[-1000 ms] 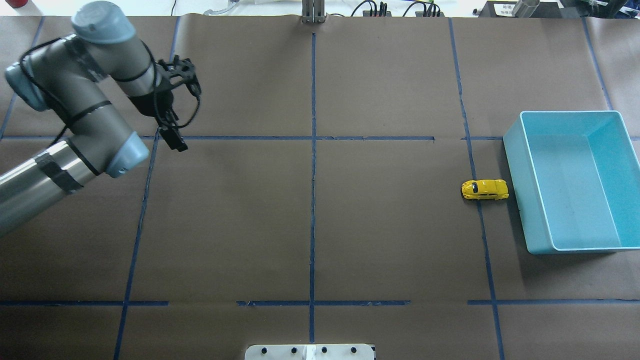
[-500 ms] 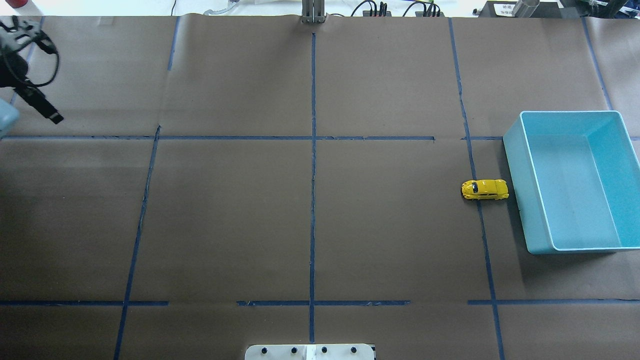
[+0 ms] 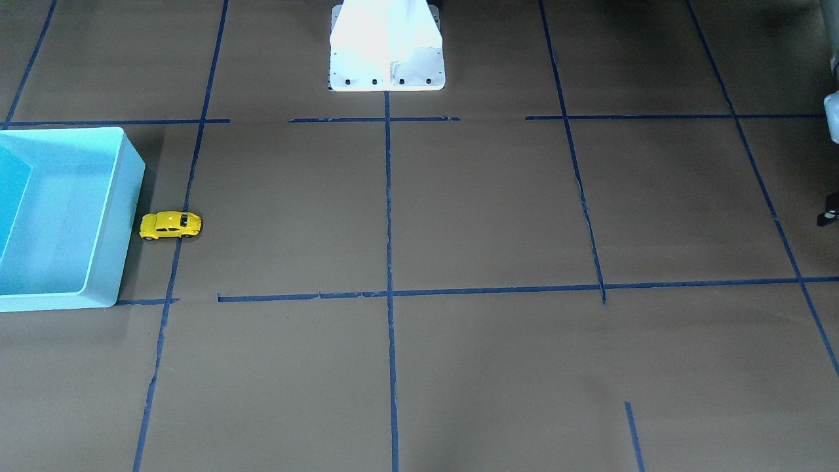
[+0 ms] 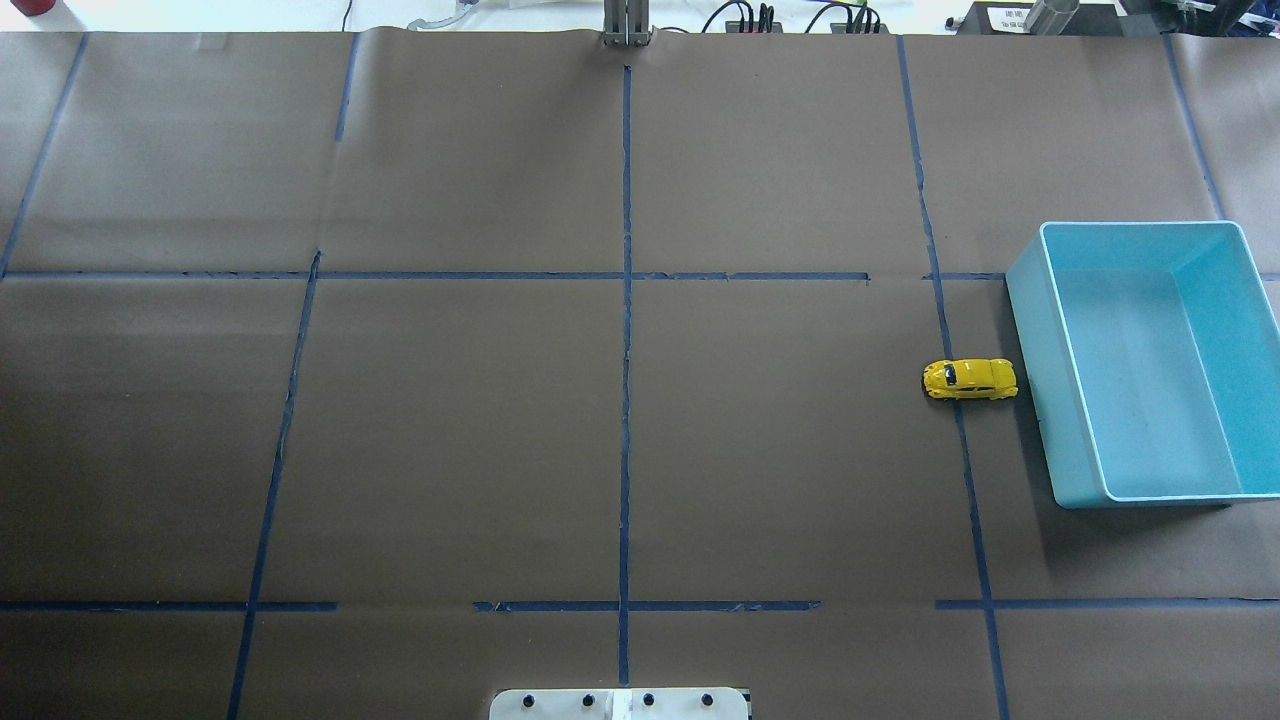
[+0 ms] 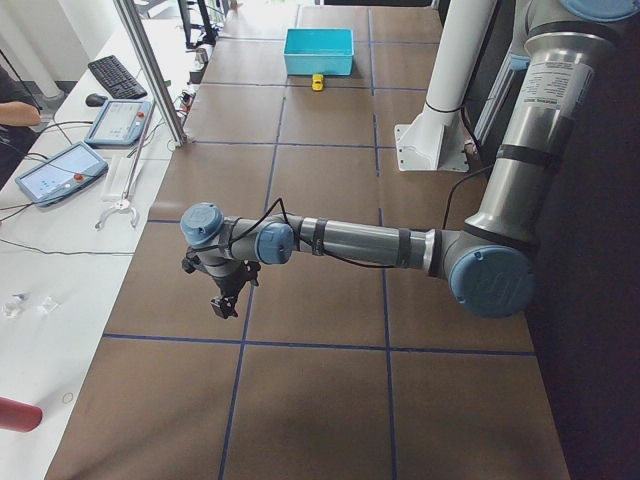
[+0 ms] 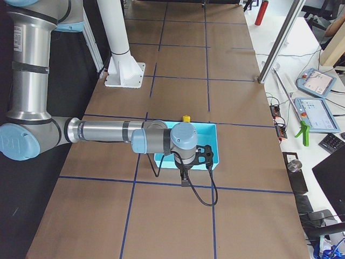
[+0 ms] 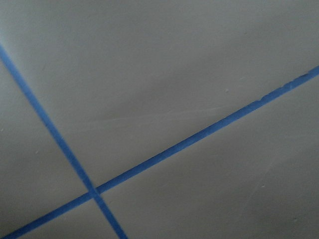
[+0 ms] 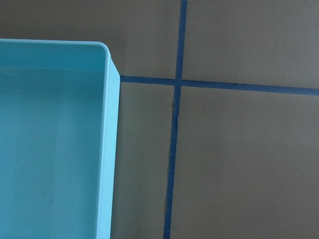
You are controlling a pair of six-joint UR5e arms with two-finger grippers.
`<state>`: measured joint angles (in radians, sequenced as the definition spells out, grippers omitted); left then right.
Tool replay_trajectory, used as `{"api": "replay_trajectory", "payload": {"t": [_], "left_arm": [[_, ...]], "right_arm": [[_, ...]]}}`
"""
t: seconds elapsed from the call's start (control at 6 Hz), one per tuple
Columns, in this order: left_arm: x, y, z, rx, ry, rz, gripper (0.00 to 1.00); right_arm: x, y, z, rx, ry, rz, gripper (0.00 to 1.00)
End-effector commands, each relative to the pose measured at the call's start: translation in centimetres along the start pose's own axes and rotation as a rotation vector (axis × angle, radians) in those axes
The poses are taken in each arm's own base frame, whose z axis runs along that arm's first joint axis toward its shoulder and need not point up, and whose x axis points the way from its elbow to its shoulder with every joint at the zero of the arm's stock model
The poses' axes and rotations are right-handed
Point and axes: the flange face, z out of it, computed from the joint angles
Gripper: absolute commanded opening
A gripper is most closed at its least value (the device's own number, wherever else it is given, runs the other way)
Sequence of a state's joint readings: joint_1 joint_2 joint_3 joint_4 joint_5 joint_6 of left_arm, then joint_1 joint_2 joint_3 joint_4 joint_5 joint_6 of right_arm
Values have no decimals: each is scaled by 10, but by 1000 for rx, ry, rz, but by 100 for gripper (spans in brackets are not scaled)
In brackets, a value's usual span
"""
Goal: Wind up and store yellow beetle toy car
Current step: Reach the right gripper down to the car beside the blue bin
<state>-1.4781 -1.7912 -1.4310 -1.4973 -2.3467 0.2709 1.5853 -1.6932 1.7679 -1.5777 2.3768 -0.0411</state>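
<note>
Table point(image 4: 450, 430): brown paper w/ blue tape grid. Side desk point(image 5: 60, 260) w/ 2 tablets point(image 5: 117, 122). 1 yellow toy car point(image 4: 969, 379) on its wheels, just beside 1 blue bin point(image 4: 1035, 400), outside it. 2 arms: left gripper point(image 5: 224, 303) & right gripper point(image 6: 185, 179), can't tell if fingers are spread or closed.

bright even light; soft shadows; left wrist view dim
</note>
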Motion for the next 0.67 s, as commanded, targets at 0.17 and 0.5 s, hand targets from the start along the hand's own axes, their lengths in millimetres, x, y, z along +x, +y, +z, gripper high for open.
{"api": "replay_trajectory", "payload": {"t": [0.17,0.5], "left_arm": [[-39,31,-32,17,8,-496,100],[-49,64,-6,62,-1,-447,100]], "right_arm": [[-96,-40,-39,-19,-2,-102,100],[-170,-84,-32,-30,-16,-246,100]]}}
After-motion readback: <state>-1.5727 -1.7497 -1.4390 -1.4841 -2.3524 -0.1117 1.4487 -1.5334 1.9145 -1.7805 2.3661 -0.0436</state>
